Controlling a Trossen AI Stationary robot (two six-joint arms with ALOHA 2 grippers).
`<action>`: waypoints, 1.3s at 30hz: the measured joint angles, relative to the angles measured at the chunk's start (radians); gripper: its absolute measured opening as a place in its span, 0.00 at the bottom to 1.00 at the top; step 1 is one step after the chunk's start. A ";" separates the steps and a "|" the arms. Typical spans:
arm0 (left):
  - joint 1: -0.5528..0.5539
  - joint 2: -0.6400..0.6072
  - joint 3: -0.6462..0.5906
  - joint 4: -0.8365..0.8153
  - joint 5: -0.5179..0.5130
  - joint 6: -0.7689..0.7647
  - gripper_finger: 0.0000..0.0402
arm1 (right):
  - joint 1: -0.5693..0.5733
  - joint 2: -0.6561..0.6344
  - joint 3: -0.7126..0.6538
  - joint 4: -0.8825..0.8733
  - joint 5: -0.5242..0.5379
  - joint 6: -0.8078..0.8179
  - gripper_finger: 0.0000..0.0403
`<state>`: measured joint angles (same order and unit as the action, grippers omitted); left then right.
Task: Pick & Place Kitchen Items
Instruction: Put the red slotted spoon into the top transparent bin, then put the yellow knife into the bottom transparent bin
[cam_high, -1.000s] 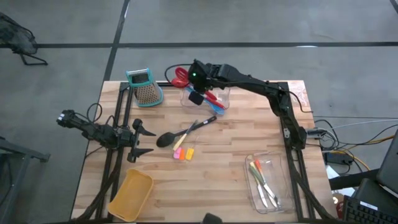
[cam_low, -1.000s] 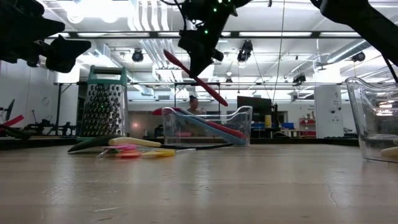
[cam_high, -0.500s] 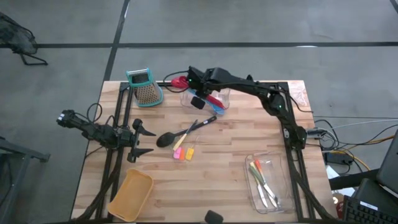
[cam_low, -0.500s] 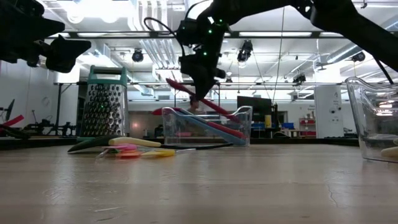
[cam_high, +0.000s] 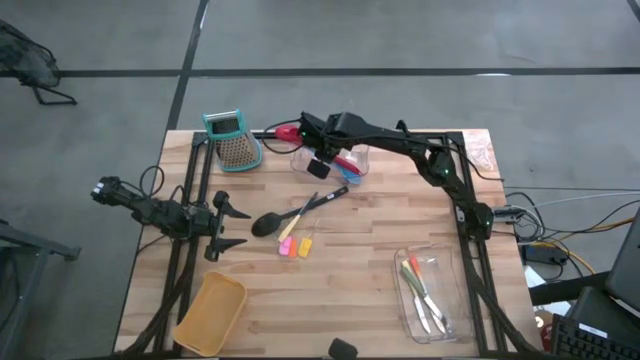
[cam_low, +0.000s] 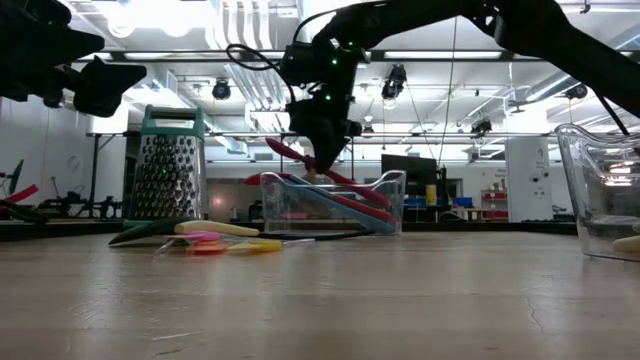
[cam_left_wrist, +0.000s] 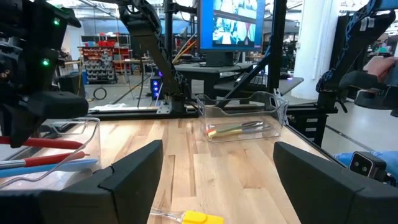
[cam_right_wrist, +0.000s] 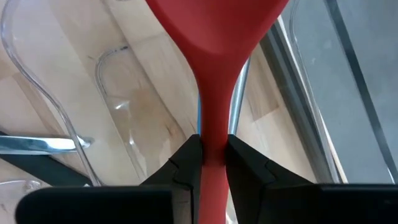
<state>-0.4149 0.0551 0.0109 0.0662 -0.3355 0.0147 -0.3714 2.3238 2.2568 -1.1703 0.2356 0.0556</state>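
Note:
My right gripper (cam_high: 318, 152) is shut on a red spoon (cam_high: 290, 131) over the clear bin (cam_high: 362, 152) at the table's far middle. The spoon slants, bowl end high beyond the bin's left end and handle end down inside the bin (cam_low: 372, 200). A blue utensil (cam_high: 348, 172) lies in that bin. A black ladle (cam_high: 290, 213) and small pink, orange and yellow pieces (cam_high: 295, 246) lie on the table's middle. My left gripper (cam_high: 226, 228) is open and empty at the table's left. My right gripper pinches the red spoon's neck (cam_right_wrist: 212, 140), just behind the bowl, between its two fingers (cam_right_wrist: 186, 163). The fingers come from above and lie across the handle. The spoon is tilted, bowl end (cam_low: 275, 147) up; whether its handle end touches the bin, I cannot tell.
A teal-topped metal grater (cam_high: 233, 140) stands at the far left. A tan bin (cam_high: 212, 312) sits at the near left. A second clear bin (cam_high: 428, 293) with several utensils sits at the near right. Bare wood lies between them.
My right gripper has gone down toward the clear bin with the red spoon. The spoon, held above the bin a second ago, now has its handle end inside the bin and lies flatter.

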 joint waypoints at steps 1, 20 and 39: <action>0.000 0.000 0.000 0.000 0.000 0.000 0.78 | 0.000 0.000 -0.002 0.000 0.000 -0.002 0.13; 0.000 0.000 0.000 0.000 0.000 0.000 0.78 | 0.045 -0.020 -0.005 -0.072 -0.006 -0.025 0.33; 0.000 0.000 0.000 0.000 0.000 0.000 0.78 | 0.300 -0.122 -0.022 -0.007 -0.101 -0.290 0.44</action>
<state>-0.4145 0.0547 0.0108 0.0665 -0.3354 0.0151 -0.0714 2.2021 2.2345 -1.1772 0.1349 -0.2341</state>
